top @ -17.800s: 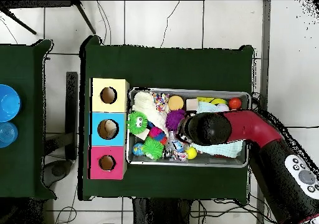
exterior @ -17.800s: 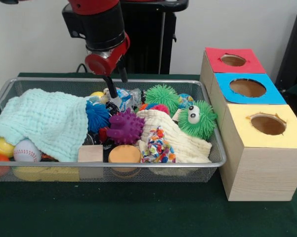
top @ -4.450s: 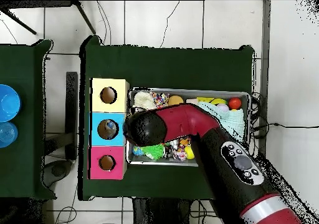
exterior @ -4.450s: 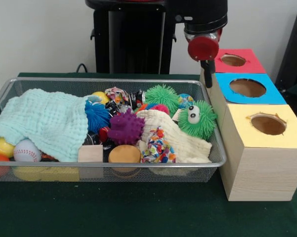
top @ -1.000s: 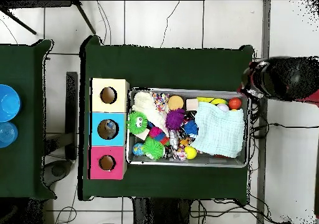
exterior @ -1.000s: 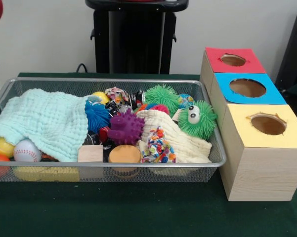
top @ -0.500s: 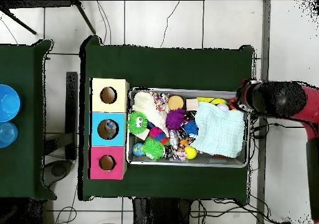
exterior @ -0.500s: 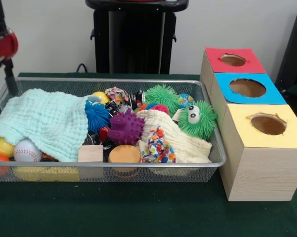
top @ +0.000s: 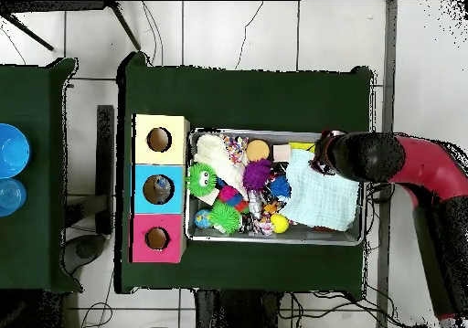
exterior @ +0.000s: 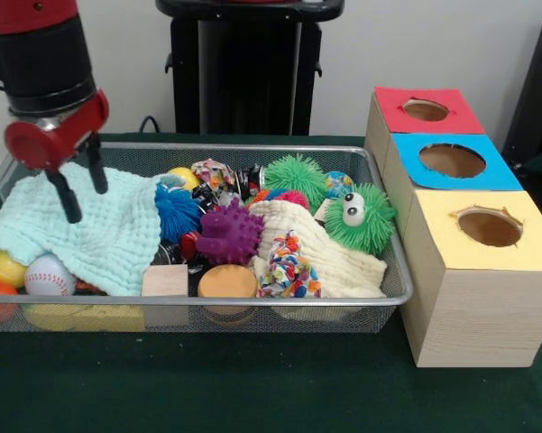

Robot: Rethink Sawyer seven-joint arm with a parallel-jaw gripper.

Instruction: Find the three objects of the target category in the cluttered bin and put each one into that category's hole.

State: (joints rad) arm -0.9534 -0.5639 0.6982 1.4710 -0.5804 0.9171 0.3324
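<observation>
The wire mesh bin [exterior: 198, 145] is full of toys and also shows in the overhead view [top: 274, 240]. My gripper [exterior: 87, 203] is open and empty. It hangs over the bin's left end, just above a mint green cloth [exterior: 99, 230]. In the overhead view the gripper [top: 323, 156] is over that cloth [top: 320, 192]. A small shiny crinkly piece [exterior: 252, 178] shows at the back middle of the bin, mostly hidden. No clear packet with blue and red print shows plainly. Something pale lies inside the blue box's hole [top: 158, 189].
Three wooden boxes stand right of the bin, topped red [exterior: 392, 101], blue [exterior: 413, 144] and yellow [exterior: 451, 200], each with a round hole. The bin holds a purple spiky ball [exterior: 227, 233], a green googly-eyed toy [exterior: 361, 216], a cream cloth [exterior: 334, 262], a confetti bundle [exterior: 286, 263], balls and blocks.
The arm has swung in from the bin's left edge and come down. The gripper now hangs over the mint cloth inside the bin. The clear packet with blue print has left the bin's back middle. Most other toys have not moved.
</observation>
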